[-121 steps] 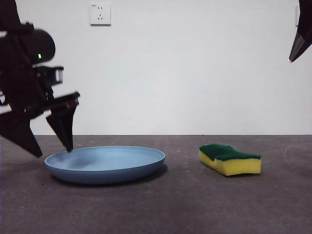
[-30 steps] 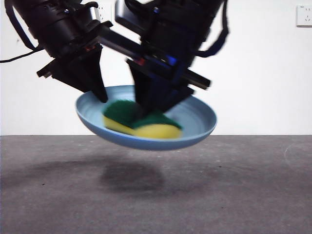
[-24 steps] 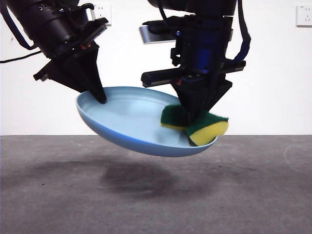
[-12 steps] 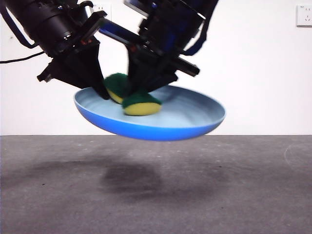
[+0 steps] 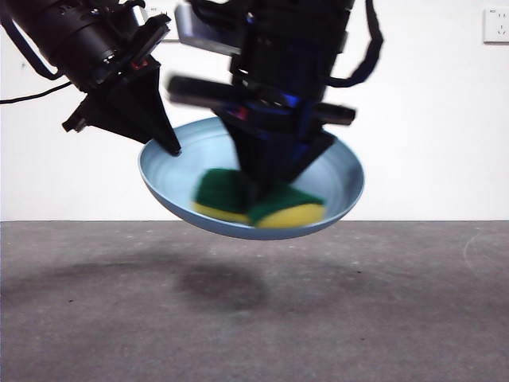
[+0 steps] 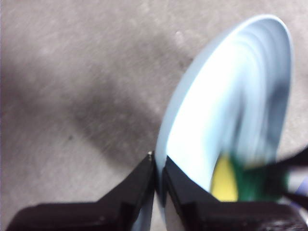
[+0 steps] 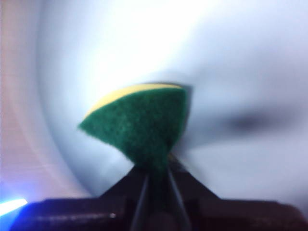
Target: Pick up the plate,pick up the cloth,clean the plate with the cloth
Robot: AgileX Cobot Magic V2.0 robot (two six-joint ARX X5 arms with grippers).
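Two arms fill the upper part of the front view, both dark and large against the white wall (image 5: 429, 119). Beneath them runs the grey tabletop (image 5: 382, 318), bare where it shows, with a soft shadow (image 5: 223, 282) lying under the lifted plate.

The plate (image 5: 334, 179) is light blue, wide and shallow, held in the air well clear of the tabletop and tilted so that its hollow faces the front camera. Its rim on the side toward the left arm is gripped by the left tool (image 5: 171, 147); the left wrist view shows that tool (image 6: 159, 166) with its two black jaws pinched together on the thin edge of the plate (image 6: 216, 110), one jaw on each face of the rim.

The right tool (image 5: 266, 199) comes down from above into the middle of the plate's hollow. In the right wrist view its jaws (image 7: 156, 180) are clamped on the cloth (image 7: 142, 120), which is a sponge block of yellow foam with a dark green scouring face. The cloth (image 5: 290, 208) is pressed against the inner surface low in the hollow, folded around the jaws, and blurred. A white wall socket (image 5: 495, 25) sits high at the far corner.
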